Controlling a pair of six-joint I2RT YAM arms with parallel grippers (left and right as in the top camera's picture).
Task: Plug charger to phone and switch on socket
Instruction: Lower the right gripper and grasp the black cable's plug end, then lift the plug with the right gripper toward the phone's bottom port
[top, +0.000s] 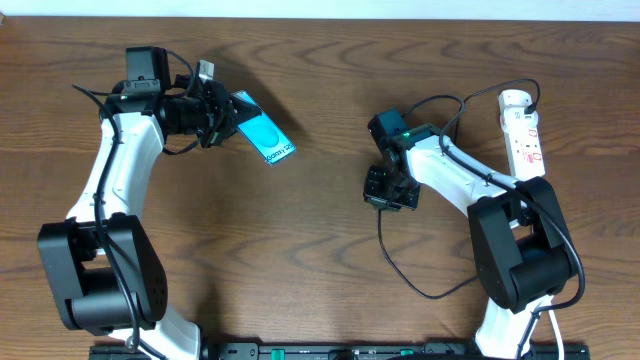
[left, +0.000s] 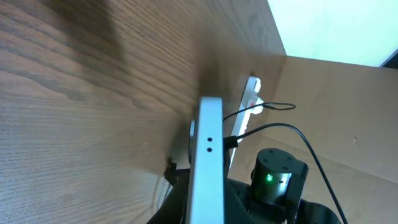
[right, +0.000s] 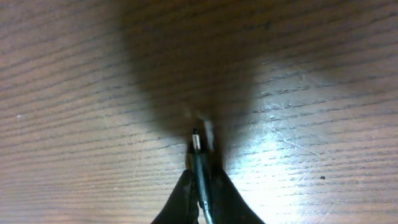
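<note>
My left gripper (top: 232, 117) is shut on the phone (top: 266, 138) and holds it tilted above the table, its cyan screen showing from overhead. In the left wrist view the phone (left: 208, 149) is edge-on between the fingers (left: 205, 208), silver edge with two small holes facing outward. My right gripper (top: 390, 190) is shut on the charger's connector end; its slim tip (right: 196, 140) sticks out past the fingers (right: 200, 183) just above the wood. The black cable (top: 410, 285) loops toward the table's front. The white power strip (top: 523, 135) lies at the far right, also in the left wrist view (left: 249, 102).
Another run of black cable (top: 450, 100) arcs from the right arm to the far end of the power strip. The right arm's wrist with a green light (left: 271, 178) faces the phone's edge. Bare wood lies between the two grippers.
</note>
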